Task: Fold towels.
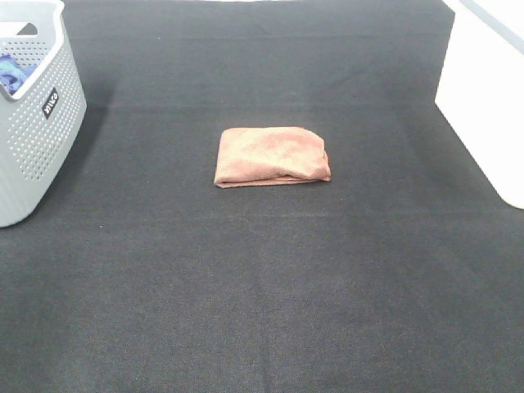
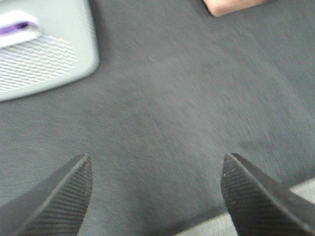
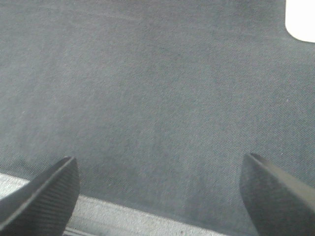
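Note:
A folded orange-brown towel (image 1: 272, 155) lies flat on the black table cloth (image 1: 262, 286) at the middle of the exterior high view. Its corner shows at the edge of the left wrist view (image 2: 231, 6). Neither arm shows in the exterior high view. My left gripper (image 2: 156, 184) is open and empty above bare cloth, well away from the towel. My right gripper (image 3: 160, 184) is open and empty above bare cloth near the table's edge; the towel does not show in that view.
A grey perforated basket (image 1: 33, 115) with blue cloth (image 1: 12, 72) inside stands at the far left; it also shows in the left wrist view (image 2: 44, 49). A white box (image 1: 487, 90) stands at the right edge; its corner shows in the right wrist view (image 3: 301, 19).

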{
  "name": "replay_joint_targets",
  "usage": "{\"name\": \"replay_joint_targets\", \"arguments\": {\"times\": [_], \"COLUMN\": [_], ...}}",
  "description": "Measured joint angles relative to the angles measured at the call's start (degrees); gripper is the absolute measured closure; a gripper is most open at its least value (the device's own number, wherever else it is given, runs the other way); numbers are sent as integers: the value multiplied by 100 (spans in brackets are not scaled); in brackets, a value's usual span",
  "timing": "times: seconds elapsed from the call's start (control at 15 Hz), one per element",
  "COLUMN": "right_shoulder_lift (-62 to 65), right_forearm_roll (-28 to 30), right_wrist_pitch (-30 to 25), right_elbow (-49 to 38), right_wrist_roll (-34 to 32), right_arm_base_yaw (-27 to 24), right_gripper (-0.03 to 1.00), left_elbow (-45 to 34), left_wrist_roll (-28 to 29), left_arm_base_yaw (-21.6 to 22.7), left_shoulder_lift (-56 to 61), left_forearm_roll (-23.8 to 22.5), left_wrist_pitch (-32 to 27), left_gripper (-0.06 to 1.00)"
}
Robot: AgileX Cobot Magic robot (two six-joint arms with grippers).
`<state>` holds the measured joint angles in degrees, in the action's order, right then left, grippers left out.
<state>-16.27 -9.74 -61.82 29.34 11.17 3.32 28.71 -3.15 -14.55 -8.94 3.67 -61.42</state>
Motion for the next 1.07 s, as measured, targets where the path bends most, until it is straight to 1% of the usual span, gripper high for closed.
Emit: {"name": "replay_joint_targets", "arguments": {"times": [0.13,0.33,1.07], "right_shoulder_lift": [0,0,0], "right_forearm_roll": [46,63,63], "right_wrist_pitch": [23,23,29], "right_elbow": [0,0,0], "right_wrist_roll": [-40,-92,-132], "right_arm_base_yaw": [0,0,0], "right_gripper": [13,13,13], "left_elbow": [0,0,0], "left_wrist_roll": [-160,-481,-527], "left_arm_base_yaw": [0,0,0], "left_shoulder_lift": [0,0,0], "left_forearm_roll": [63,350,372], "left_wrist_pitch": [52,52,52], "left_gripper": [24,24,24]}}
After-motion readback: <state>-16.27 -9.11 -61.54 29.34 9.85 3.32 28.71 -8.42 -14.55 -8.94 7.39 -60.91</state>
